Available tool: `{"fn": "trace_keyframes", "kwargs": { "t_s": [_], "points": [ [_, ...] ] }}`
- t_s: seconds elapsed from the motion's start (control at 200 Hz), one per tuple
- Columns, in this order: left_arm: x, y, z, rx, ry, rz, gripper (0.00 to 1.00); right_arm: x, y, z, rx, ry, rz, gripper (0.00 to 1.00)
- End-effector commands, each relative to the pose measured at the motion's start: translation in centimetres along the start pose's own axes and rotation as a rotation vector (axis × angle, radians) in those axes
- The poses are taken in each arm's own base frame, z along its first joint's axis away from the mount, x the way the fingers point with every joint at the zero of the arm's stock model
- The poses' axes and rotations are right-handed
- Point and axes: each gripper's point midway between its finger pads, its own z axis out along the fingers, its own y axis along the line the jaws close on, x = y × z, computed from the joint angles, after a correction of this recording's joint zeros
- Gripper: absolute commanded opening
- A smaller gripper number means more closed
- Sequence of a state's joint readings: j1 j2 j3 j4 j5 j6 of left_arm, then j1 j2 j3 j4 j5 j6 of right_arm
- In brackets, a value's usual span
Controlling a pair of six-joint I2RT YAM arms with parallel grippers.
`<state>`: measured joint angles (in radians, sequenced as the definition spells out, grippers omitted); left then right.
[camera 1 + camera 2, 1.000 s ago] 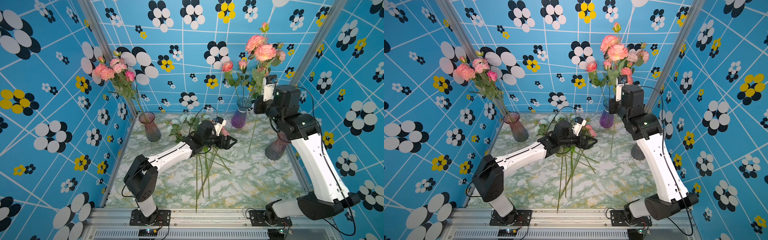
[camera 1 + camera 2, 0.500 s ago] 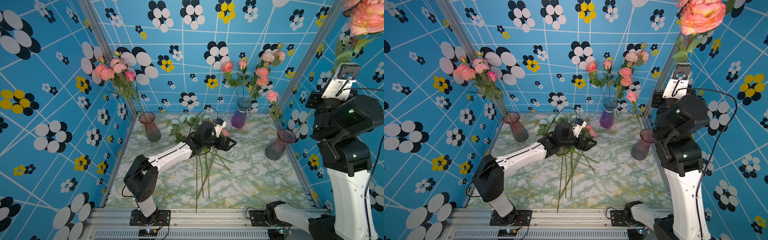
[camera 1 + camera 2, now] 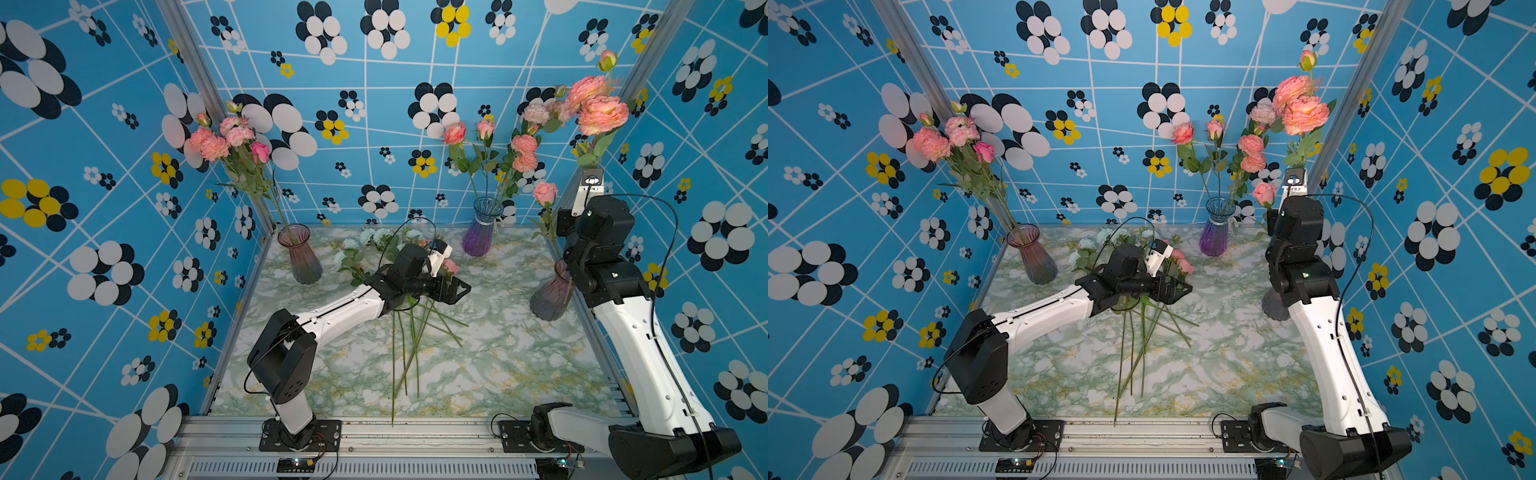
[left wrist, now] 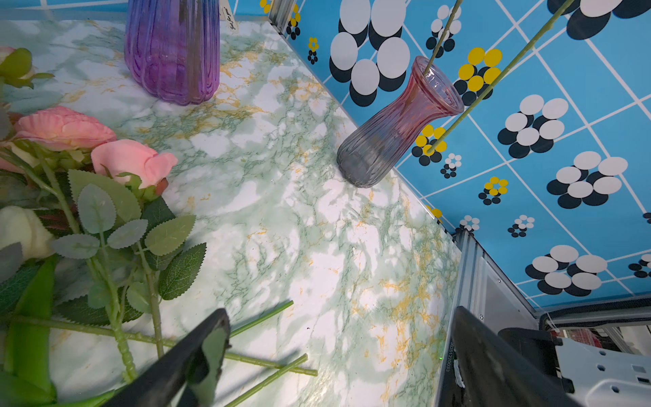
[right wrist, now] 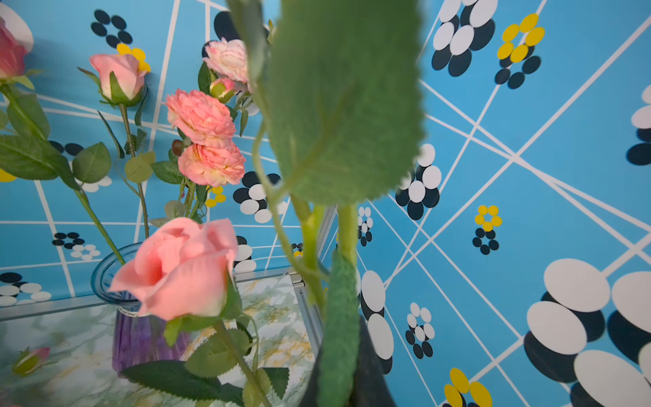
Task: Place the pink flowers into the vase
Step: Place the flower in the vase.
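Note:
My right gripper (image 5: 344,352) is shut on the green stem of a pink flowers sprig, whose coral blooms (image 3: 598,108) stand high in the back right corner. In the left wrist view that held stem (image 4: 493,81) slants down past the rim of the pink-grey vase (image 4: 394,123), outside it. The vase (image 3: 550,297) holds one pink rose (image 3: 545,193). My left gripper (image 3: 453,289) hovers open over a pile of flowers on the table. Pink roses (image 4: 63,127) lie in that pile, beside its fingers (image 4: 211,338).
A purple vase (image 3: 480,232) with pink flowers stands at the back centre. A pink vase (image 3: 299,253) with pink carnations stands at the back left. Pale blue-white flowers (image 3: 361,245) and loose stems (image 3: 411,345) lie mid-table. Patterned walls close in three sides.
The right arm carried the sprig from near the purple vase up and to the right, then down to the back right corner by the pink-grey vase. The left arm stayed put.

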<state>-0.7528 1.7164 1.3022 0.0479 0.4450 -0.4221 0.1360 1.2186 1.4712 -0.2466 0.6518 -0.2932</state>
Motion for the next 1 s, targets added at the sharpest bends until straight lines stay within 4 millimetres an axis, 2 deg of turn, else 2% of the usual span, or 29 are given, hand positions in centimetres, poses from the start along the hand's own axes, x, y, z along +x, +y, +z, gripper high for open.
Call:
{"fn": "trace_keyframes", "kwargs": {
  "t_s": [0.0,0.12,0.145,0.27,0.415,0.435,0.685,0.705,0.834,0.994],
  "points": [
    [0.6,0.6,-0.3,-0.008,0.018,0.004,1.0,-3.1,-2.0,-1.3,0.011,-0.104,0.131,0.0],
    [0.5,1.1,-0.1,-0.013,0.018,-0.006,1.0,-5.1,-3.0,-2.2,-0.003,-0.123,0.158,0.0],
    [0.4,1.0,0.0,-0.01,0.017,-0.004,0.99,-6.5,-3.9,-2.9,0.003,-0.152,0.18,0.0],
    [0.2,1.2,0.2,-0.01,0.014,-0.009,0.99,-9.1,-5.5,-4.2,0.02,-0.229,0.2,0.0],
    [0.3,1.1,0.2,-0.008,0.022,-0.011,1.0,-10.8,-5.4,-3.6,0.035,-0.292,0.186,0.0],
    [0.3,1.2,0.2,-0.008,0.023,-0.011,1.0,-10.5,-6.3,-3.0,0.066,-0.283,0.185,0.0],
    [0.6,1.7,0.0,-0.031,0.027,-0.014,1.0,-7.1,-5.5,-0.2,0.076,-0.217,0.207,0.0],
    [0.6,1.9,0.0,-0.033,0.027,-0.017,1.0,-5.8,-4.9,0.4,0.073,-0.188,0.195,0.0],
    [0.9,2.3,0.5,-0.039,0.04,-0.027,1.0,-3.0,-4.1,0.7,0.064,-0.131,0.191,0.01],
    [1.9,4.1,1.7,-0.075,0.092,-0.089,1.0,0.8,-3.6,1.0,0.081,-0.061,0.201,0.01]
  ]
}}
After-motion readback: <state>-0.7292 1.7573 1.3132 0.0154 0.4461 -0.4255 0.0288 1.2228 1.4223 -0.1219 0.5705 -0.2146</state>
